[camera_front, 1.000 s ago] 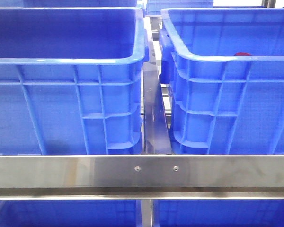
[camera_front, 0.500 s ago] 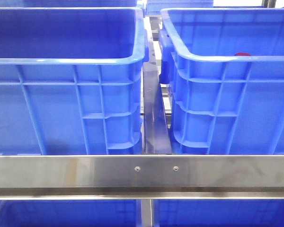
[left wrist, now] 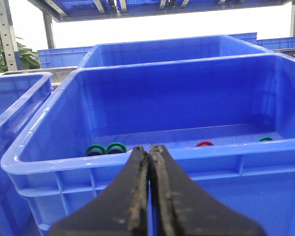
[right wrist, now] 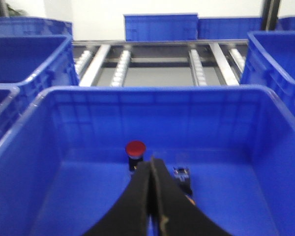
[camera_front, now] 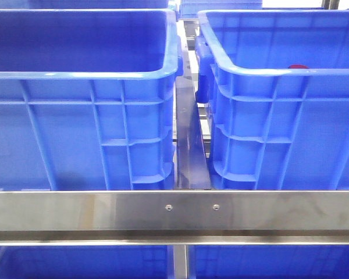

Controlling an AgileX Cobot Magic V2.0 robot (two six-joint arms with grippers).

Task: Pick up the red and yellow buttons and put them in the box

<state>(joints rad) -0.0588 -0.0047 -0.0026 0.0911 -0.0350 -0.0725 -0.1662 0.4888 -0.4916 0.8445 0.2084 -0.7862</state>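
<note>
Front low, wrists above crates (camera_front: 81, 74)

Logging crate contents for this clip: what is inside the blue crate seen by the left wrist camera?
Inside the crate, along the far floor, lie two green buttons, a red button and another green one. The near rim and the shut left gripper hide the nearer floor.

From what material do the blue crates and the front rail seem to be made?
The crates look like moulded plastic with a slightly glossy finish: ribbed walls, a thick rolled rim and soft highlights. The rail looks like brushed metal, perhaps stainless steel: grey, with streaky reflections and two small fasteners.
</note>
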